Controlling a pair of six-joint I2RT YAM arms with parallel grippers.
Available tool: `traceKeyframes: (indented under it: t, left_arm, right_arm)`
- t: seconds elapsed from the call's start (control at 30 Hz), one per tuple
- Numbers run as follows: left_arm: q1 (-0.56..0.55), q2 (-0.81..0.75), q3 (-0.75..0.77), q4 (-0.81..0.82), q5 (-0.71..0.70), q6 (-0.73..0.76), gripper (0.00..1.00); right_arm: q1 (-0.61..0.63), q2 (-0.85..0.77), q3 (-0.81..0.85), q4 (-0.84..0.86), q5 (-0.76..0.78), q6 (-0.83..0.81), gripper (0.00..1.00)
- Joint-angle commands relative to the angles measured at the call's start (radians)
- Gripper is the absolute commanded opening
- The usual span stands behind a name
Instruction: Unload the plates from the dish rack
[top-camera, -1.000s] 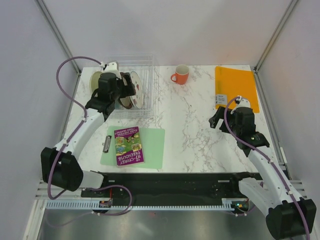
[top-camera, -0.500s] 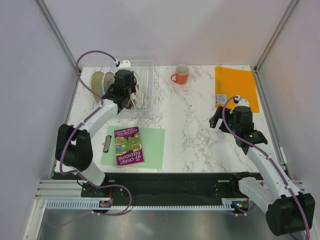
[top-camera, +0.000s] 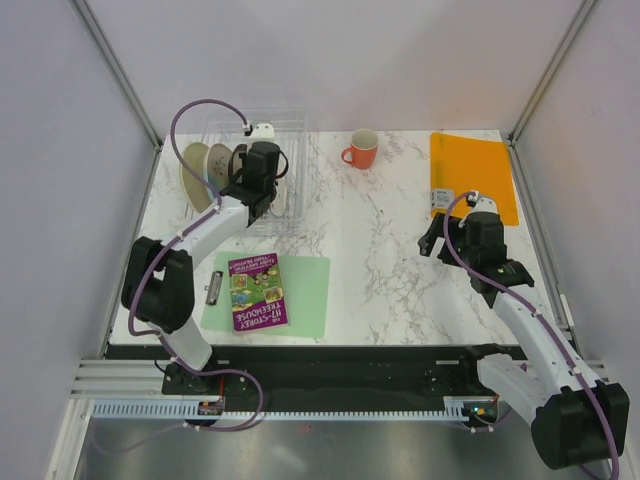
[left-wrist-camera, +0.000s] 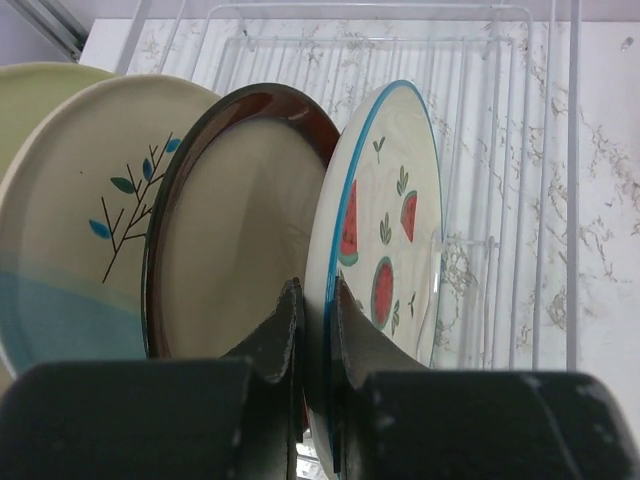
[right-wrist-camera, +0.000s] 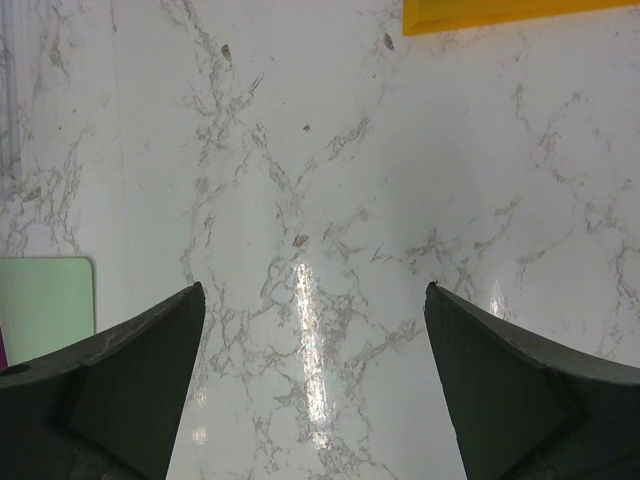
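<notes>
Several plates stand on edge in the clear dish rack (left-wrist-camera: 500, 150) at the table's back left. From the left wrist view they read, left to right: pale yellow-green (left-wrist-camera: 30, 85), blue-and-cream with a sprig (left-wrist-camera: 90, 230), dark-red-rimmed beige (left-wrist-camera: 240, 250), and white with watermelon slices (left-wrist-camera: 390, 230). My left gripper (left-wrist-camera: 315, 290) is shut on the watermelon plate's blue rim, one finger on each face. From above, the left gripper (top-camera: 260, 165) sits over the dish rack (top-camera: 292, 215). My right gripper (right-wrist-camera: 312, 290) hangs open over bare marble, holding nothing, at the right of the table (top-camera: 432, 238).
An orange mug (top-camera: 360, 149) stands at the back middle, with an orange board (top-camera: 473, 175) at the back right. A light green mat (top-camera: 305, 290) carrying a purple book (top-camera: 258, 291) lies near the front left, and a small dark object (top-camera: 212, 289) lies on the mat's left edge.
My left gripper has moved right and deeper over the rack and closed from open onto the watermelon plate's rim. The right arm has barely moved.
</notes>
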Motion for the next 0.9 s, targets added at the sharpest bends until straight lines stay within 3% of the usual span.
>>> traceKeyframes:
  t: [0.0, 0.3, 0.47, 0.63, 0.87]
  left_arm:
    - [-0.058, 0.005, 0.09, 0.049, -0.107, 0.124, 0.02]
    - [-0.218, -0.018, 0.326, 0.066, -0.316, 0.406, 0.02]
    - [-0.284, -0.087, 0.369, 0.052, -0.353, 0.475, 0.02]
    - [-0.299, -0.248, 0.359, -0.262, -0.045, 0.233, 0.02]
    - [-0.289, -0.428, 0.109, -0.264, 0.34, -0.093, 0.02]
  right_arm:
    - [0.001, -0.008, 0.005, 0.024, 0.017, -0.008, 0.98]
    - [0.003, -0.045, 0.016, -0.009, 0.021, -0.006, 0.98]
    - [0.001, -0.074, 0.036, -0.032, 0.014, -0.008, 0.98]
    - [0.001, -0.113, 0.044, -0.011, -0.061, -0.002, 0.98]
    - [0.001, -0.119, 0.031, 0.061, -0.166, 0.047, 0.98]
